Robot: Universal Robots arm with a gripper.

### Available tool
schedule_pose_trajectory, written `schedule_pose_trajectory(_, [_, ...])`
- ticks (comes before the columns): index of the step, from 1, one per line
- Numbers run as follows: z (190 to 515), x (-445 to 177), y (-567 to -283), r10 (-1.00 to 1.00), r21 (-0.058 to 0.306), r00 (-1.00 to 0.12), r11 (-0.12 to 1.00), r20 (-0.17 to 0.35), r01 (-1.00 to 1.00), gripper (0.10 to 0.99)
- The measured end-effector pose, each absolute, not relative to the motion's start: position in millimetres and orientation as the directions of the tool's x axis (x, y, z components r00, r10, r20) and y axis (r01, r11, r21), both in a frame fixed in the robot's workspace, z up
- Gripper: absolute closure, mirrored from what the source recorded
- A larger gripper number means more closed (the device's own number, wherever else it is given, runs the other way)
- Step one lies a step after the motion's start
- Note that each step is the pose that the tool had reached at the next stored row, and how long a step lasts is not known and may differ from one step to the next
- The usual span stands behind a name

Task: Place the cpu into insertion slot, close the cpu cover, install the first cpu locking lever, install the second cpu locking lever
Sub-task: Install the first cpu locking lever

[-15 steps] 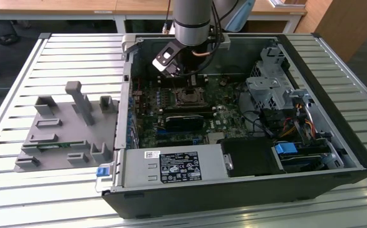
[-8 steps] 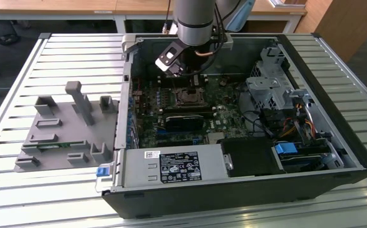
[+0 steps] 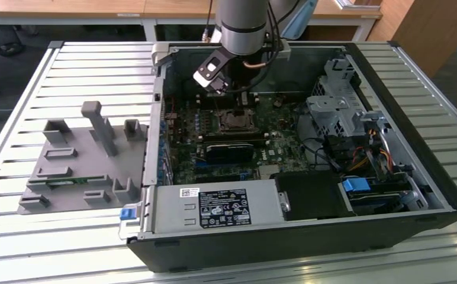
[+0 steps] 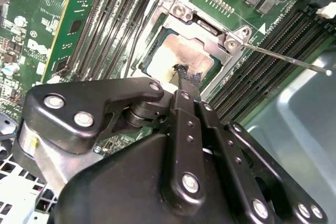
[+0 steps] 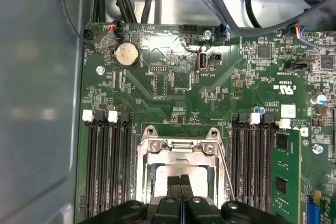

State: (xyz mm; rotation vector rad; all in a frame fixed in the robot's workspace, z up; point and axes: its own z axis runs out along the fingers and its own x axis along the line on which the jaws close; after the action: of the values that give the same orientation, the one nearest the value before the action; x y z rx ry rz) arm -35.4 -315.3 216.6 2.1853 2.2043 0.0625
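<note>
Open black sheet-metal computer case [image 3: 292, 244] lying on a ribbed, slatted metal bench [image 3: 94, 71], with the grey cylindrical robot arm [image 3: 243, 23] reaching down into it over the green motherboard [image 5: 173, 93]. The gripper [image 5: 181, 181] is built of matt black bolted links that taper to two narrow fingers; the jaws are brought fully together, tip against tip, and hold nothing. In both wrist views the joined tips stand over the middle of the cpu [image 4: 181, 53], a flat square with a dull tan-silver face; whether they press on it cannot be told. The cpu lies seated in the insertion slot [image 3: 224, 124], the small square socket near the middle of the board. The cpu cover [image 5: 181, 150], a thin bright steel frame with screw heads at its corners, frames the chip, whose face shows through the square window. A locking lever [image 4: 283, 59], a slim straight steel wire, runs out from one corner of the frame and away past the long black memory slots [image 5: 107, 166]. Also shown: a round silvery coin cell [image 5: 126, 54], a green memory module [image 5: 286, 174] standing in its slot, the grey labelled power-supply box [image 3: 212, 207] at the near wall of the case, and a grey moulded plastic fixture [image 3: 74, 165] with upright posts on the bench at the exterior view's left.
</note>
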Motion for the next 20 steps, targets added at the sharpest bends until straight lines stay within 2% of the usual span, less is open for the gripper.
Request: schedule_pose_trajectory(20, [280.6, -35.4, -315.3, 1.0, 0.055, -0.009, 0.009, 0.002, 0.998, 0.98])
